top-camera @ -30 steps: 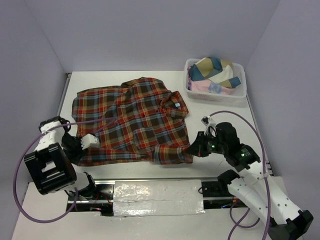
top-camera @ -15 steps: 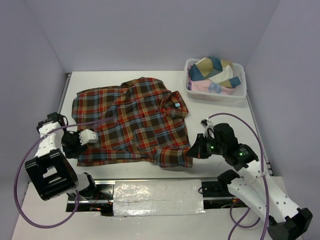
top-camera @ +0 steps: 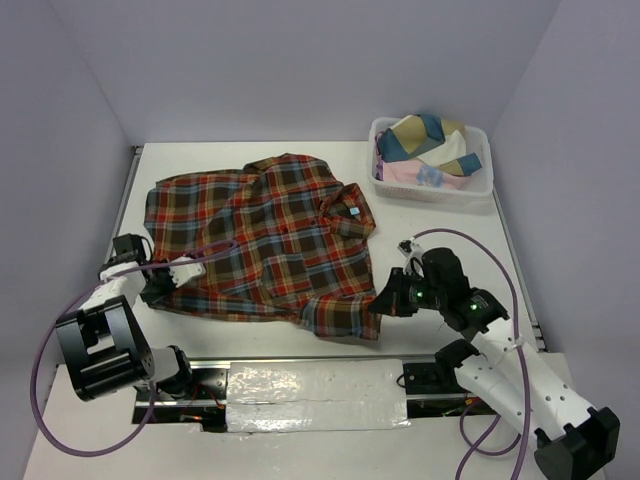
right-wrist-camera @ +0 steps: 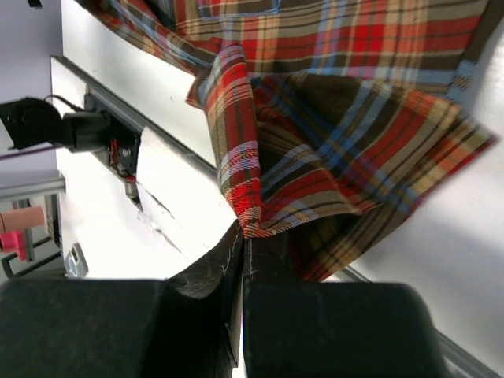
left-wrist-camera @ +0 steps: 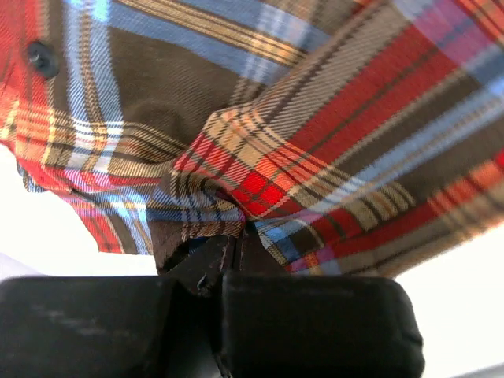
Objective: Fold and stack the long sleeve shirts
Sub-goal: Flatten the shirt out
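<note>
**Near edge of the shirt lifted, both corners held**

1. Counter [top-camera: 450, 250]: white, and carries everything listed. More bare surface shows along the side nearest me than a second ago, because the cloth has drawn back from that edge.
2. Plaid shirt [top-camera: 270, 225]: spread over the centre-left of the counter, collar toward the right. A second ago its near edge ran roughly level. Now it slants and bunches at both ends. I read this as the first fold just starting, with nothing stacked yet.
3. White lattice basket [top-camera: 432, 192]: at the far right and unmoved, holding other bundled cloth. I cannot tell which garments these are.
4. Right tool [top-camera: 380, 300]: clenched on the near right corner. In the wrist view the cloth rises in a peak out of the closed fingers.
5. Left tool [top-camera: 172, 275]: clenched on the near left corner. It has travelled inward and away from the near edge.
6. Not made out:
   - where the sleeves lie
   - how many layers each tool pinches, since the pads are buried in cloth
   - the underside of the raised edge
</note>
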### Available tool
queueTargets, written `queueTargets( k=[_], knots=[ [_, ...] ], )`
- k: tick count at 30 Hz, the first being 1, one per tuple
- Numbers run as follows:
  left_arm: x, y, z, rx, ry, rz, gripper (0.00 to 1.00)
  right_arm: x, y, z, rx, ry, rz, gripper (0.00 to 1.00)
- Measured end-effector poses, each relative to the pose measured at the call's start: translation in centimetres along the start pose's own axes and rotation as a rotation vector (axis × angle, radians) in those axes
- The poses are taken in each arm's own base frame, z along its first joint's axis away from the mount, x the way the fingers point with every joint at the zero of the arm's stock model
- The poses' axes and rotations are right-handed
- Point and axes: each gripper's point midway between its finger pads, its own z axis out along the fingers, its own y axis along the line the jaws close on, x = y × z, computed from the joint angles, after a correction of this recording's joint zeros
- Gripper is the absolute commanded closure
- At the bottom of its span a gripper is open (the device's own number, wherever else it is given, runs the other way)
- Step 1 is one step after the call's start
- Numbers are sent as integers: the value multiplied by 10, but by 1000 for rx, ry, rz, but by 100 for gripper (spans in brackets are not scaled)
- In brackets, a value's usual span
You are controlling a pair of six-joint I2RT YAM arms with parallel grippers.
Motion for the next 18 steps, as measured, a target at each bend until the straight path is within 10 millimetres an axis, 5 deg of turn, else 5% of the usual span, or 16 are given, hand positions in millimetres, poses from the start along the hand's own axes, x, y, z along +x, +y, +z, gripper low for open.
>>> queueTargets(
  k=[7, 9, 10, 12, 15, 18],
  knots=[
    [-27, 58, 13, -146, -77, -72, 100, -31, -12, 33, 91, 34, 17, 100],
    [-43, 80, 10, -182, -120, -70, 83, -57, -9, 43, 115, 21, -12, 100],
    [-51, 92, 6, -202, -141, -51, 57, -74, -5, 47, 117, 4, -31, 100],
    [-65, 112, -6, -228, -178, -8, 43, -105, 3, 53, 116, -36, -71, 100],
    [-73, 122, -26, -200, -201, 51, 37, -135, 13, 60, 102, -83, -131, 100],
    [-59, 116, -49, -111, -254, -13, 40, -134, 14, 59, 90, -92, -155, 100]
  ],
)
